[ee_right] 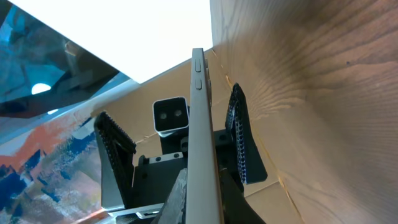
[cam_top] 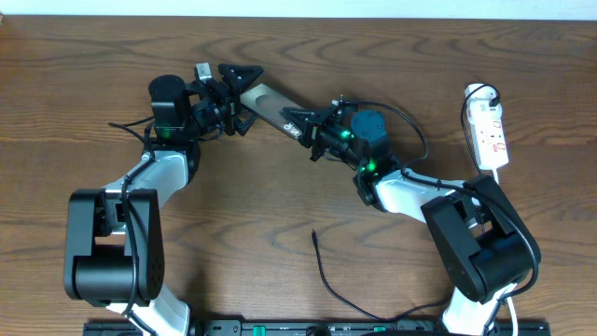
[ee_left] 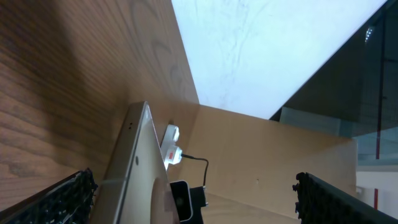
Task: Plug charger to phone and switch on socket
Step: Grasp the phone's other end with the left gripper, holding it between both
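Note:
The phone [cam_top: 272, 105] stretches diagonally between my two grippers at the back middle of the table. My right gripper [cam_top: 310, 131] is shut on its right end; in the right wrist view the phone [ee_right: 200, 124] runs edge-on out of the right gripper [ee_right: 205, 202]. My left gripper [cam_top: 237, 96] stands wide open around the other end, one finger on each side and apart from it. In the left wrist view the phone [ee_left: 134, 171] lies close to the left finger [ee_left: 59, 199]. The charger [cam_top: 324, 271] lies loose at the front middle. The socket [cam_top: 490, 131] rests at the right.
A white cord [cam_top: 506, 173] runs from the socket toward the right arm's base. A black lead [cam_top: 410, 126] arcs behind the right wrist. Both arm bases stand at the front corners. The socket [ee_left: 171, 144] shows far off in the left wrist view.

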Available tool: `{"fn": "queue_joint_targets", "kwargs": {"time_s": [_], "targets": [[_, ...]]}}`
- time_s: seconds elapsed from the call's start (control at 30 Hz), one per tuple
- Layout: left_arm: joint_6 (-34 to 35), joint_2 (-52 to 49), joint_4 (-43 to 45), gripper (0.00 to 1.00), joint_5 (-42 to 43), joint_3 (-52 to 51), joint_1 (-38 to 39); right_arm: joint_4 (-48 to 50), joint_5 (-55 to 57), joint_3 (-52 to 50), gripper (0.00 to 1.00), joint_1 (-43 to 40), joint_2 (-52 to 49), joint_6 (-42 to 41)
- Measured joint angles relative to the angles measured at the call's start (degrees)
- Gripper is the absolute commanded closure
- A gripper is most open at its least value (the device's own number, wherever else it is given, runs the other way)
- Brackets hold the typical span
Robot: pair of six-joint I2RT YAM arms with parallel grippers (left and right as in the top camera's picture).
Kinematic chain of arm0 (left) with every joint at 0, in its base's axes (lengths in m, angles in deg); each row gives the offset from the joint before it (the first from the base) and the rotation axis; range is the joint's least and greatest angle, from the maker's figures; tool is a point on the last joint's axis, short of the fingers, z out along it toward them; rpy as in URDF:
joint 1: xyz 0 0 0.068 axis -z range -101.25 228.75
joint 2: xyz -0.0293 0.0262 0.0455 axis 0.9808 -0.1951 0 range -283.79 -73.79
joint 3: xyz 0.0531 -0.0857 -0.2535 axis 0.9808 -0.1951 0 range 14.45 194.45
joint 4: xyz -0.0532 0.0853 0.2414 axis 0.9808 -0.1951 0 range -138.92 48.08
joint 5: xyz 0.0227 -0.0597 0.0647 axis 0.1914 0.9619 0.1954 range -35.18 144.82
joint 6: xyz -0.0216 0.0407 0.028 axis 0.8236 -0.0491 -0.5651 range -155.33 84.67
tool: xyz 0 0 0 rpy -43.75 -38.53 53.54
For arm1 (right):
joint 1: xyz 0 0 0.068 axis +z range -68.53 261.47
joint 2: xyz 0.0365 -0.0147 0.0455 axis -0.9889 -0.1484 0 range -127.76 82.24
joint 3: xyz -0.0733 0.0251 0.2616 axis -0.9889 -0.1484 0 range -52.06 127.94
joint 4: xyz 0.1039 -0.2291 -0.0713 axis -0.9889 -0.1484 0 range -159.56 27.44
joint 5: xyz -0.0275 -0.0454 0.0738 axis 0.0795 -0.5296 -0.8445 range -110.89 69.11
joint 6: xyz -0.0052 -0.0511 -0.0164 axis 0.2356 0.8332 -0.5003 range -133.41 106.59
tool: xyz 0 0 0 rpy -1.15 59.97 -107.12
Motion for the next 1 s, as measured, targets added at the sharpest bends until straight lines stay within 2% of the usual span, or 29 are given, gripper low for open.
{"fn": "queue_joint_targets", "kwargs": {"time_s": [0.43, 0.5, 0.63, 1.0], "targets": [[-0.1, 0.0, -4.8, 0.01, 0.0, 0.0, 0.0, 1.1, 3.5, 0.0, 0.99, 3.7, 0.0, 1.0], [-0.1, 0.0, -4.8, 0.11, 0.0, 0.0, 0.0, 1.1, 3.6, 0.0, 0.99, 3.7, 0.0, 1.5], [-0.2, 0.0, -4.8, 0.19, 0.0, 0.0, 0.0, 1.1, 3.8, 0.0, 0.99, 3.8, 0.0, 2.3], [-0.3, 0.0, -4.8, 0.20, -1.1, 0.0, 0.0, 1.1, 6.0, 0.0, 0.99, 3.8, 0.0, 5.9]]}}
